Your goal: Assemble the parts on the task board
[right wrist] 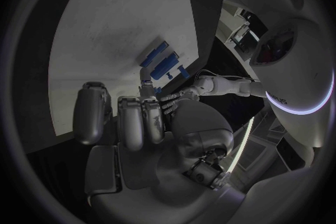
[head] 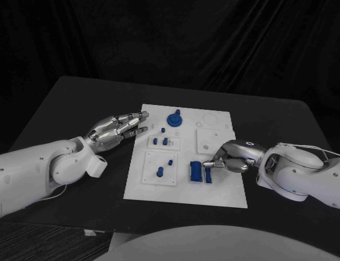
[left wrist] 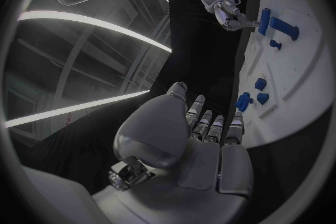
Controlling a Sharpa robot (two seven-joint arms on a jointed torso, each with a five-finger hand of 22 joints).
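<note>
The white task board (head: 217,190) lies in the middle of the black table. On its near right part a blue block (head: 195,171) lies beside a narrow blue bar (head: 208,175). My right hand (head: 231,156) sits at the board's right side with its fingers curled, the fingertips at the bar's far end; whether they pinch it is unclear. In the left wrist view the same hand (left wrist: 227,11) reaches to the bar (left wrist: 265,19). My left hand (head: 117,129) hovers at the board's left edge with its fingers stretched out side by side, holding nothing.
A round blue knob (head: 175,118) stands at the far middle of the board. Small blue pegs (head: 154,141) stand in the upper left plate, and two more pegs stand in the lower left plate. Bare black table (head: 76,98) surrounds the board.
</note>
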